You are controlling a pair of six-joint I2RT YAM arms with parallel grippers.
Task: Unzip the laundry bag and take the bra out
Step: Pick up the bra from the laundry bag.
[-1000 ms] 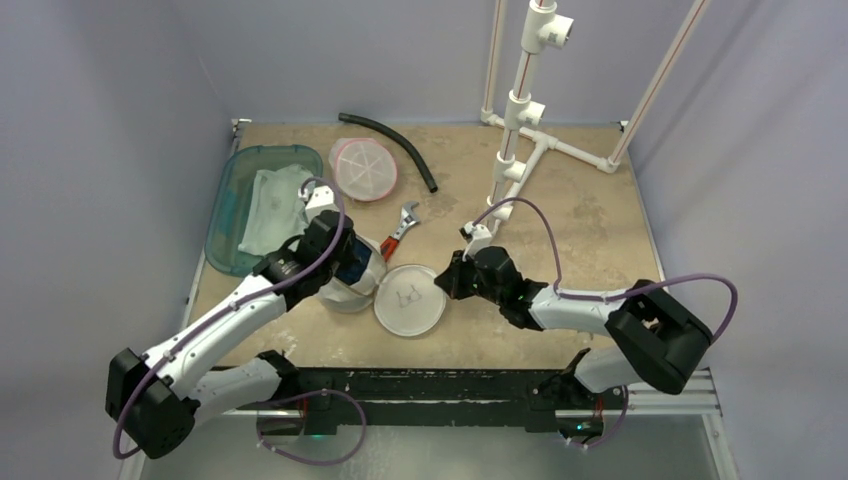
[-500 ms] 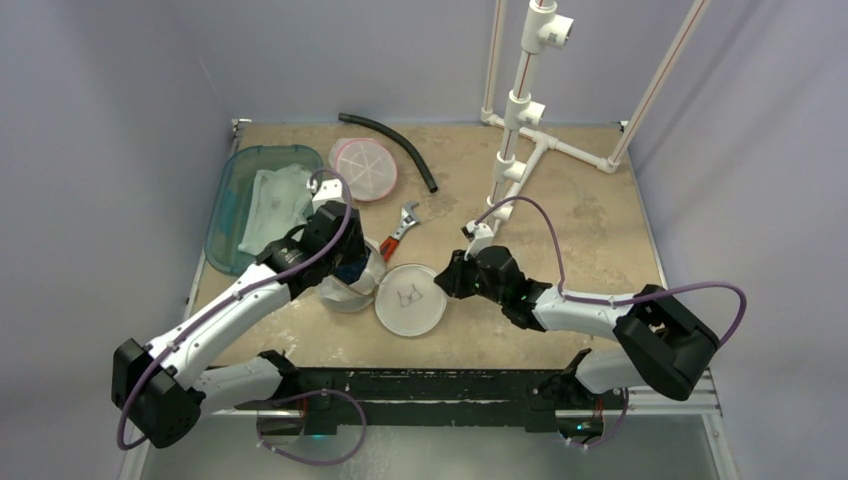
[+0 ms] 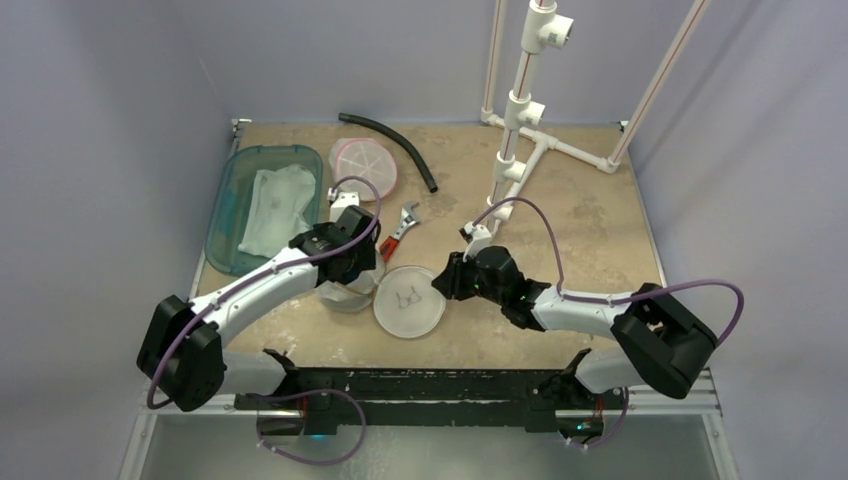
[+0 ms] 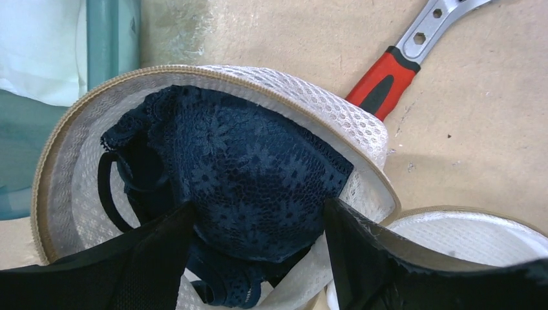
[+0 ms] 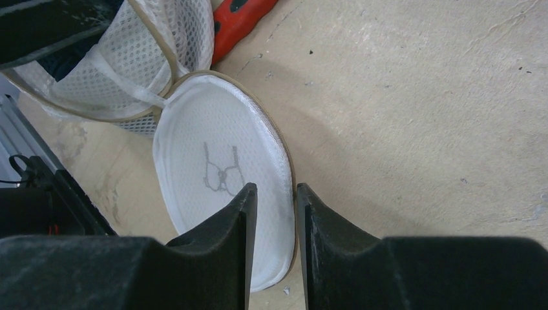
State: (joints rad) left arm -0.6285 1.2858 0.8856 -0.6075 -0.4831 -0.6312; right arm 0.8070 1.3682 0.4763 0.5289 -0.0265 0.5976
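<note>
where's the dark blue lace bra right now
In the left wrist view, the dark blue lace bra sits inside the unzipped white mesh laundry bag, straddled by the left gripper, with the red-handled wrench just beyond.

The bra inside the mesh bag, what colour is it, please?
The bra is dark navy lace, clearest in left wrist view.

The right gripper (image 5: 274,188) points down at the sandy table (image 5: 420,116), with its two black fingers (image 5: 220,245) a little apart. The tan rim of a round white mesh flap (image 5: 194,129) passes through the gap between them. The flap lies flat and carries a small bra drawing. At the upper left it joins the mesh bag (image 5: 129,51). A red handle (image 5: 236,22) lies just beside the bag.
</note>
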